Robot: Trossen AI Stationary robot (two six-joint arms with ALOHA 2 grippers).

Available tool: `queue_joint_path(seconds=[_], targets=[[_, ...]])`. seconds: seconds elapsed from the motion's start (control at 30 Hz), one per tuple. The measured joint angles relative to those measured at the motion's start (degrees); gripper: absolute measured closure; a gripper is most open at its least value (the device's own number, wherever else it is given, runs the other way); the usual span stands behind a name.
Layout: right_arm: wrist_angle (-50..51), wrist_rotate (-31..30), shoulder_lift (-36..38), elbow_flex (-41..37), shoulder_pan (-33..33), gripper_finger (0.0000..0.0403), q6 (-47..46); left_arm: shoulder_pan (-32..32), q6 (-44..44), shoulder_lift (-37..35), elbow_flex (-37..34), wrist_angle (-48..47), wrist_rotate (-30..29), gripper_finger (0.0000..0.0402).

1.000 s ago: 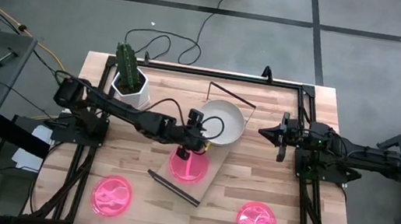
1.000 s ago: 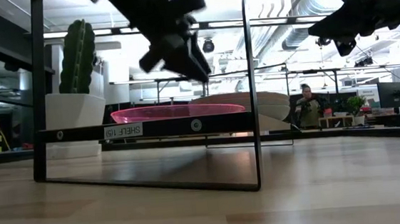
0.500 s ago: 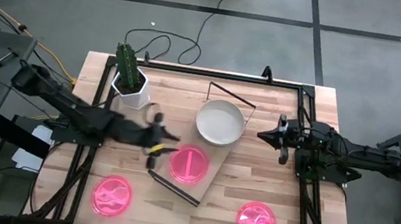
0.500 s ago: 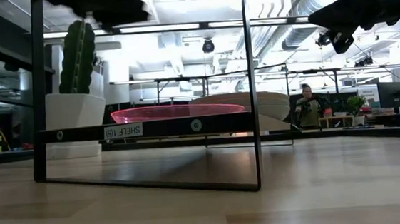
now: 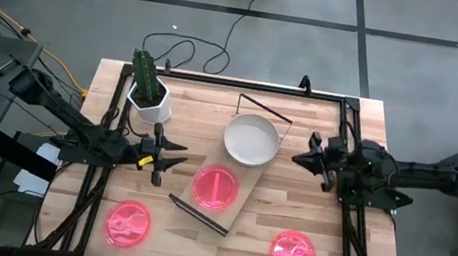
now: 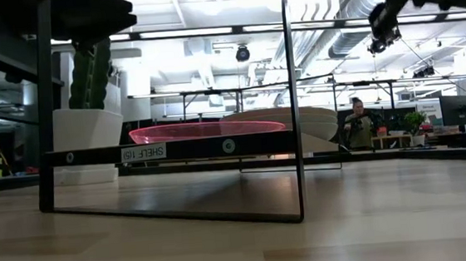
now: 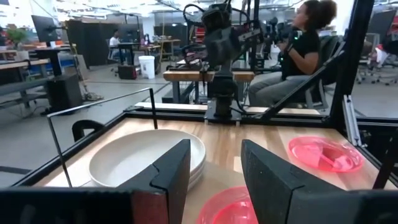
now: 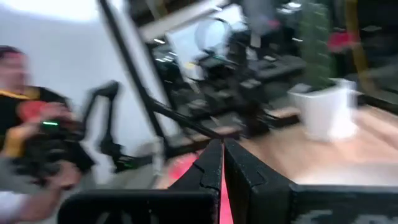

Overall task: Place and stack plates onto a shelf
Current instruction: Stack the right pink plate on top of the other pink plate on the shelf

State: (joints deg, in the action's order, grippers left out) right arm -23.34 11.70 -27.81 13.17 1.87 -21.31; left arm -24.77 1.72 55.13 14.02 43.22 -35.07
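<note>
My left gripper (image 5: pixel 178 155) hangs open over the table left of the shelf (image 5: pixel 249 177), empty; its wrist view shows the gap (image 7: pixel 214 171) between the fingers. My right gripper (image 5: pixel 300 159) hovers shut (image 8: pixel 219 163) just right of the shelf, holding nothing. A stack of white plates (image 5: pixel 251 140) (image 7: pixel 146 160) sits on the shelf's far end, and one pink plate (image 5: pixel 214 187) (image 6: pixel 206 130) lies flat on its middle. Two more pink plates (image 5: pixel 127 224) (image 5: pixel 292 254) rest on the tabletop near the near edge.
A white pot with a green cactus (image 5: pixel 149 92) stands at the far left, close to the left arm. Black frame rails (image 5: pixel 253 85) run along the table's sides. People sit at desks in the room beyond (image 7: pixel 298 50). Bare wood lies between the two near pink plates.
My left gripper has drawn back from above the pink plate on the shelf, toward the table's left edge, and rose to the top left of the low view. The pink plate stayed flat on the shelf. My right gripper has risen a little and kept its place beside the shelf.
</note>
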Motion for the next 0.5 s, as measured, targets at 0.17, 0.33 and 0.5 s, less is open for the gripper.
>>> queue_joint_path(seconds=[0.17, 0.33, 0.5], targets=[[-4.15, 1.86, -7.18, 1.86, -11.09, 0.0403, -4.70, 0.00, 0.00, -0.12, 0.01, -0.04, 0.06, 0.0270], [16.85, -2.90, -15.21, 9.60, -23.29, 0.0403, -15.25, 0.00, 0.00, -0.11, 0.02, -0.11, 0.22, 0.0270], [36.62, -7.98, -24.37, 16.63, -33.35, 0.0403, -33.09, 0.00, -0.17, -0.09, 0.02, -0.11, 1.83, 0.0270]])
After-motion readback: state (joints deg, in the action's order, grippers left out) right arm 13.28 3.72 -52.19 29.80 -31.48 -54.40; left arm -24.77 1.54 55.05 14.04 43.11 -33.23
